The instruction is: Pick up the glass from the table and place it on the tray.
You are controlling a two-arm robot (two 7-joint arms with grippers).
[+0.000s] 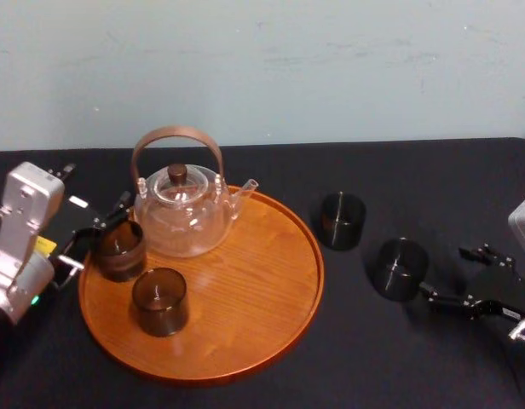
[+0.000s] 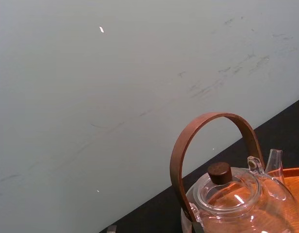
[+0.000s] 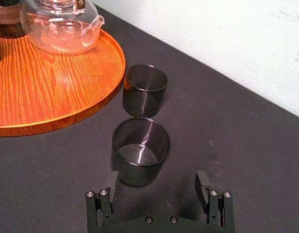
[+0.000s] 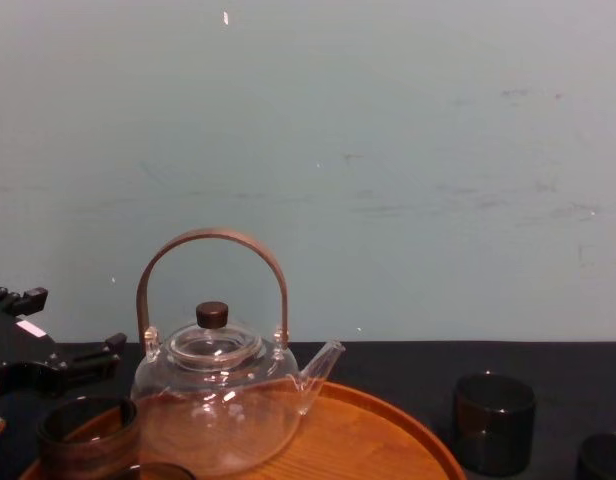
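Note:
Two dark glasses stand on the black table (image 1: 416,179) right of the tray: one (image 1: 342,220) farther back, one (image 1: 399,268) nearer. My right gripper (image 1: 441,271) is open just right of the nearer glass (image 3: 141,155), its fingertips raised above the table and not touching it in the right wrist view (image 3: 157,194). The round wooden tray (image 1: 271,281) carries a glass teapot (image 1: 181,213) and two more dark glasses (image 1: 159,300). My left gripper (image 1: 94,237) stands open beside the tray's left glass (image 1: 122,251).
The teapot's tall brown handle (image 4: 213,240) rises over the tray's back left. The tray's right half is bare wood. Black cloth lies open in front of the two table glasses. A pale wall closes the table's far edge.

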